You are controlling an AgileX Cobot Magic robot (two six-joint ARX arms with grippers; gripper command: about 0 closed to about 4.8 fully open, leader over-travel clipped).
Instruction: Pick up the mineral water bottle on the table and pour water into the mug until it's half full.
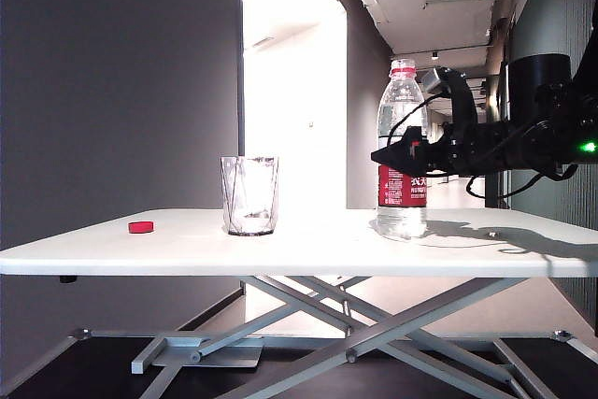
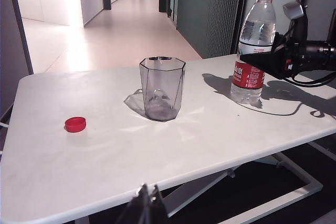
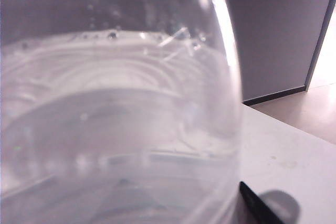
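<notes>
Bottle blurs against right gripper, jaws spread; left gripper cropped, shut on nothing

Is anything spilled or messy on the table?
No spill. The bottle and glass stand upright. The only stray thing is the red cap, lying off the bottle near the table's left end.
</notes>
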